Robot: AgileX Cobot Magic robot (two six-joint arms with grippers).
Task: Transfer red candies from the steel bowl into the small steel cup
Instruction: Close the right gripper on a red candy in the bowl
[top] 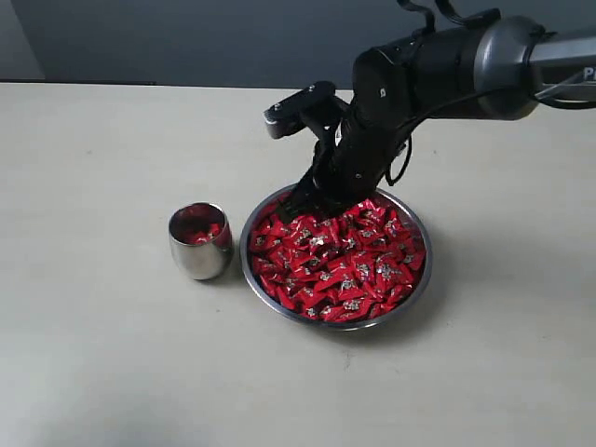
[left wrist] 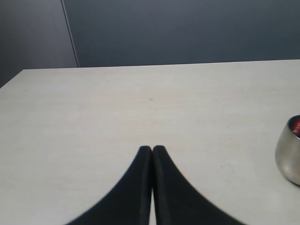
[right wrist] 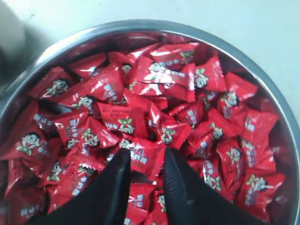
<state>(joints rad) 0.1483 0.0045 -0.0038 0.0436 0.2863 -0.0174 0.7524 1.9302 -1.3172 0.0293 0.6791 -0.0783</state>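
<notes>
No complete text is legible. The red candies [right wrist: 159,70] have printed wrappers, each showing a small cartoon face with blue and white characters beside it, too blurred to read. The right arm [top: 447,70] bears a white mark [top: 589,73] at the far right edge, cut off, apparently a letter P.

Steel bowl [top: 244,265] heaped with red candies [top: 340,265], small steel cup [top: 198,259] just beside (a few inside)
</notes>
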